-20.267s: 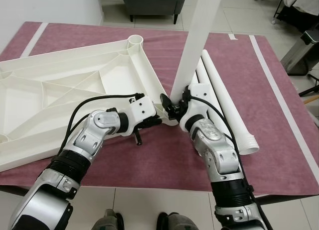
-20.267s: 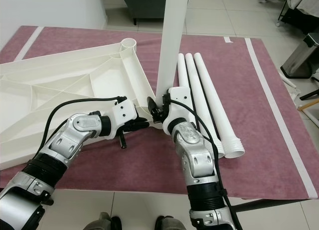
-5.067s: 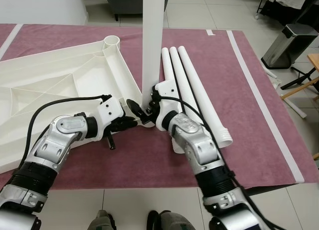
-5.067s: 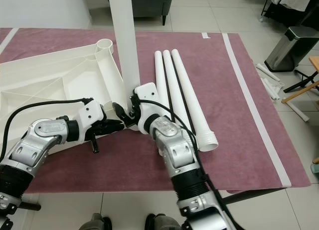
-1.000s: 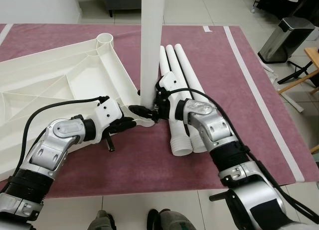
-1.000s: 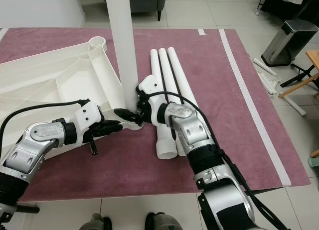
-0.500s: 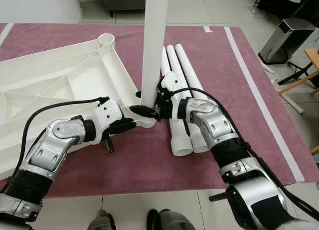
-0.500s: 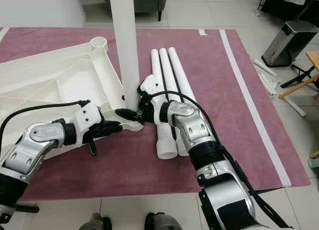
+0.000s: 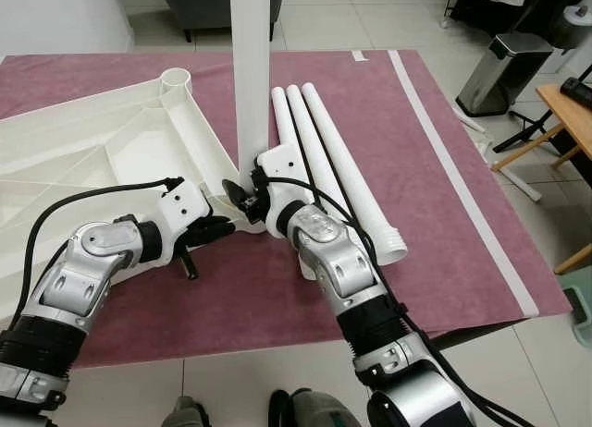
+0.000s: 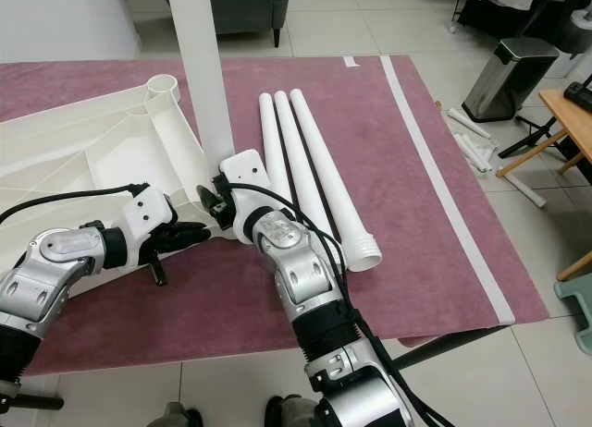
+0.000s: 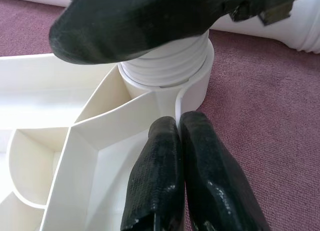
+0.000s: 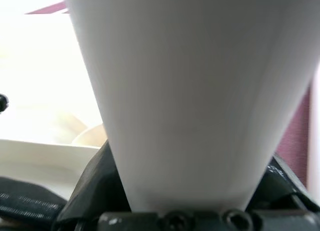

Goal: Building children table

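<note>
Overhead stereo pair, close wrist views

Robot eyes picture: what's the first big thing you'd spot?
A tall white table leg stands straight up in the near corner socket of the upside-down white tabletop, which lies on the purple mat. The right gripper clamps the leg's base, the left gripper rests on the corner, and three spare legs lie beside.
</note>
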Motion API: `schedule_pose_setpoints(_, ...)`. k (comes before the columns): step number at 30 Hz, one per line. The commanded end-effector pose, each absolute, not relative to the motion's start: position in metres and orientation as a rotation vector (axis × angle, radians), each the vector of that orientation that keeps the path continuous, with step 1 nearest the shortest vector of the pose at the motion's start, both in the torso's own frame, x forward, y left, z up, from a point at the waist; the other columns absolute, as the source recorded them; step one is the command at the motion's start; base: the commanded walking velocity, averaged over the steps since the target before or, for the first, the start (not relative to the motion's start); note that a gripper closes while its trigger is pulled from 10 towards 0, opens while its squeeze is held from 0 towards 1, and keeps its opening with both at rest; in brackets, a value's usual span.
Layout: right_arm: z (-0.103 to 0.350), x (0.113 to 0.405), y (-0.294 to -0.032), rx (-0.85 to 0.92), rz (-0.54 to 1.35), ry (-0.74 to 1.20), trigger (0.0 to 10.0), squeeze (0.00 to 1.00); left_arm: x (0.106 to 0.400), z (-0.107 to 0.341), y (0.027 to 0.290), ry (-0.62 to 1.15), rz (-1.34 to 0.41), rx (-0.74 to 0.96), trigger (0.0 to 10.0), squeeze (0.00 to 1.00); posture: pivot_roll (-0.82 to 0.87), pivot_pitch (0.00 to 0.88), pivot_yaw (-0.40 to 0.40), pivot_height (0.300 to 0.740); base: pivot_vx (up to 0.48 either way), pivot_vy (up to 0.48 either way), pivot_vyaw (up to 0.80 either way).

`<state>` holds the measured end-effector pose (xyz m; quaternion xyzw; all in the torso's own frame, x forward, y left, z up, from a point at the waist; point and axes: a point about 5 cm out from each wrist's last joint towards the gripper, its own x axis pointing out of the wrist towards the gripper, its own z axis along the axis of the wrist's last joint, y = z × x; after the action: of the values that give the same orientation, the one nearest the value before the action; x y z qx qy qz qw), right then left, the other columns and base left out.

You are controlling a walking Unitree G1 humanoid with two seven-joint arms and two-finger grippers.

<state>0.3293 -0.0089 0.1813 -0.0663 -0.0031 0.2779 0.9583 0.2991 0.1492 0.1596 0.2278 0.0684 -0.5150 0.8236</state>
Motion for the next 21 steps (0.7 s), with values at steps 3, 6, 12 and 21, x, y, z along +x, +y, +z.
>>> schedule_pose_setpoints(3, 0.145, 0.326, -0.008, -0.149, 0.401, 0.183, 8.7, 0.00, 0.278, 0.143, 0.122, 0.167, -1.307, 0.433, 0.0, 0.00, 0.10, 0.163, -0.033, 0.740, 0.000, 0.000, 0.00)
schedule_pose_setpoints(6, 0.153, 0.329, -0.011, -0.133, 0.442, 0.131, 10.0, 0.91, 0.278, 0.142, 0.122, 0.169, -1.306, 0.432, 0.0, 0.00, 0.10, 0.165, -0.035, 0.740, 0.000, 0.000, 0.00)
schedule_pose_setpoints(12, 0.174, 0.328, -0.009, -0.094, 0.568, 0.041, 10.0, 0.38, 0.278, 0.143, 0.122, 0.169, -1.305, 0.429, 0.0, 0.00, 0.10, 0.168, -0.035, 0.740, 0.000, 0.000, 0.00)
schedule_pose_setpoints(21, 0.195, 0.325, -0.030, -0.268, 1.085, -0.033, 10.0, 0.00, 0.279, 0.144, 0.123, 0.168, -1.311, 0.432, 0.0, 0.00, 0.10, 0.176, -0.031, 0.740, 0.000, 0.000, 0.00)
